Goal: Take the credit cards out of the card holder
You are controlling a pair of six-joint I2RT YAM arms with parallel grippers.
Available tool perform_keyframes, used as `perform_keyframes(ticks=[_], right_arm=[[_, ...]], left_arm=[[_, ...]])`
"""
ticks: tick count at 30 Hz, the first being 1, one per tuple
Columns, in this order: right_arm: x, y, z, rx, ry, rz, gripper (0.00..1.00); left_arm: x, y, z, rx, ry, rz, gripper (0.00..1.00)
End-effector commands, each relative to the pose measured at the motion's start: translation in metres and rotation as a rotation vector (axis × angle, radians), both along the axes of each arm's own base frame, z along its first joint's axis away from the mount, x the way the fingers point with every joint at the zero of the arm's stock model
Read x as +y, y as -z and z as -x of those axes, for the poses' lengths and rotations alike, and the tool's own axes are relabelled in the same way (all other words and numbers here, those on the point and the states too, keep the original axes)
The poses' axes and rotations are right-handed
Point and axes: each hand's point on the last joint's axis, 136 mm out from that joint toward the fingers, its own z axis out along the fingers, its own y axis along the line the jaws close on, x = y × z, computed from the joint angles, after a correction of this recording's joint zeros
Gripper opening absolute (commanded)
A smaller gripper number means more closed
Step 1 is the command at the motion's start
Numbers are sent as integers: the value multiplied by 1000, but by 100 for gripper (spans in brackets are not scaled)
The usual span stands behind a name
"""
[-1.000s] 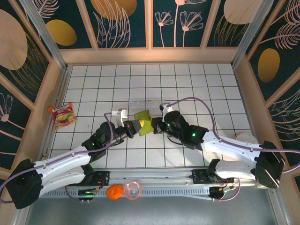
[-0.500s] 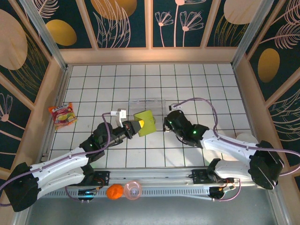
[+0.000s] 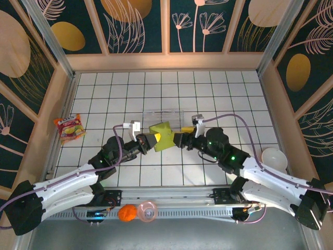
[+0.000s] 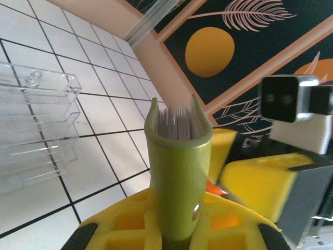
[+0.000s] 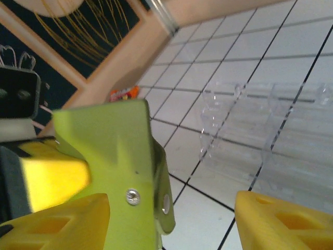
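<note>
Your left gripper (image 3: 149, 140) clamps the green card holder (image 3: 162, 135) aloft mid-table, just near of the clear tray (image 3: 164, 114), credit cards (image 4: 176, 124) peeking out, while your right gripper (image 3: 181, 138) gapes beside its flap, seemingly empty, so close misaligned and you'll pinch flap, not card.

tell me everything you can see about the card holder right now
The card holder is an olive-green bifold wallet, smooth like leather or vinyl, with a small metal rivet near one edge. It is lifted off the table, folded nearly shut, pinched at one end by the left gripper. Pale credit cards show edge-on between its flaps. The right gripper stands open at its other end.
</note>
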Motion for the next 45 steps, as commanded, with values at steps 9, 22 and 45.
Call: perform_keyframes(ticks=[9, 22, 45], right_arm=[[-4, -5, -12, 5, 52, -35, 41], [17, 2, 2, 62, -79, -90, 23], [-20, 153, 35, 416, 198, 409, 0]], left_arm=[[0, -24, 7, -68, 34, 74, 0], [-4, -21, 8, -56, 53, 86, 0], [16, 187, 19, 512, -27, -398, 39]])
